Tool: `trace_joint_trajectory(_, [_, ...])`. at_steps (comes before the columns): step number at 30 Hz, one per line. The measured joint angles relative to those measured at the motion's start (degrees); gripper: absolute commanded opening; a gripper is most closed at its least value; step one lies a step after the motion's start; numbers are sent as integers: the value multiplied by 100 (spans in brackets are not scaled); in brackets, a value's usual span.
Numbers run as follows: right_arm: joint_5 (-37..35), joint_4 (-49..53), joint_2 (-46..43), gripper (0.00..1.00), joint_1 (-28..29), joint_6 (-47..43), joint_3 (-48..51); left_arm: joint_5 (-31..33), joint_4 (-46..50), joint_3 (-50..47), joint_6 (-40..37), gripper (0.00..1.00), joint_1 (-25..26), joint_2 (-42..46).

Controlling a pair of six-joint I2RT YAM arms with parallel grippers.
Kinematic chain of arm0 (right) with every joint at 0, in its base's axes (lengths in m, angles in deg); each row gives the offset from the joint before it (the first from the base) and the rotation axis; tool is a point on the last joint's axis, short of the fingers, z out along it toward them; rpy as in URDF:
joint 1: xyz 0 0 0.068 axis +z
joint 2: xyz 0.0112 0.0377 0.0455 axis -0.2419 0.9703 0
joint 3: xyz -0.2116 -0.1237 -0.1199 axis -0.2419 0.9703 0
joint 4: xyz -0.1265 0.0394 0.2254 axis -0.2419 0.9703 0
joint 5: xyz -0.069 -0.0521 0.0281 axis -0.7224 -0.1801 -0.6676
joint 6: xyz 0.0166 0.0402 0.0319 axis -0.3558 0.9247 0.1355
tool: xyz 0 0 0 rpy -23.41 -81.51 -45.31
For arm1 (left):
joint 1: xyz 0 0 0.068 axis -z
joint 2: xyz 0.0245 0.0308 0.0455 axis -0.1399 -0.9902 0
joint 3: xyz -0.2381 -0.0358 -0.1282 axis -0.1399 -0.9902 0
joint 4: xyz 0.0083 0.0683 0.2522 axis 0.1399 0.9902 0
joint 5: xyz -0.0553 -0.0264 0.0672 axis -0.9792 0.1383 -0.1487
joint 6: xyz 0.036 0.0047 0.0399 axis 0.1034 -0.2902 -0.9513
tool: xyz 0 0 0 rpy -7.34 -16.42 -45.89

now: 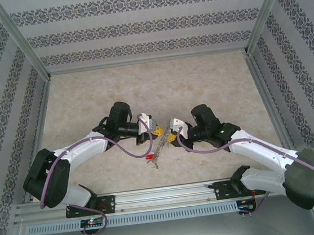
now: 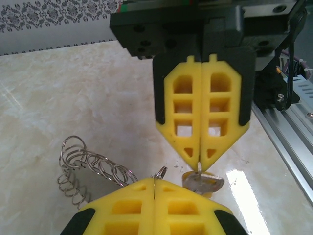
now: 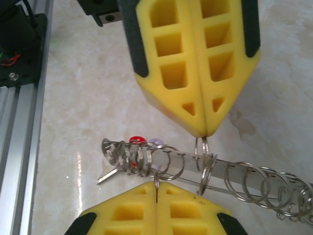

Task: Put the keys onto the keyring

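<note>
- The left gripper (image 1: 156, 132) has its yellow fingers pressed together. In the right wrist view their tip (image 3: 204, 133) pinches one small wire ring of the keyring (image 3: 225, 169).
- The right gripper (image 1: 172, 137) is likewise closed. Its tip (image 3: 156, 186) nips a small ring on the same keyring, just beside the left one's ring.
- The two tips face each other almost nose to nose, near the middle of the near half of the table (image 1: 142, 85).
- The keyring is a flat silver strip threaded with many wire loops. It hangs between the two tips and runs down to the table.
- At one end of the strip a red key (image 3: 137, 140) and a pale key (image 3: 155, 142) sit among bunched loops, low by the table.
- In the left wrist view a key (image 2: 203, 182) lies right under the right gripper (image 2: 200, 164). It may hang from the pinched ring, but the blur hides the link.
- The left wrist view also has the left gripper (image 2: 154, 183) at the bottom and the keyring's coils (image 2: 105, 169) trailing to one side.
- The overhead view gives the keyring (image 1: 159, 147) as a thin streak, with the red key (image 1: 149, 158) at its near end.
- Bare table spreads on the far side and to both sides. The aluminium rail (image 1: 166, 195) lies along the near edge of the table, and patterned walls (image 1: 146, 25) close the other three sides.
</note>
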Motion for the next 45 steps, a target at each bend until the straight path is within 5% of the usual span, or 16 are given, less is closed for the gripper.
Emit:
trace_joint_trajectory(16, [-791,-286,238,0,-9,-280,7,-31,2,0,-4,0,0,96])
trace_joint_trajectory(19, [-901,-232,245,0,-109,-262,7,72,13,31,22,10,0,42])
trace_joint_trajectory(26, [-1110,-162,-380,0,-1215,409,2,870,-26,155,885,36,42,-343])
trace_joint_trajectory(32, [-1550,-72,-925,0,-2352,1091,-92,2031,175,787,1709,46,511,-946])
trace_joint_trajectory(45, [-2636,-4,-927,0,-3056,2249,-140,3003,1624,2612,2695,48,1176,-2603])
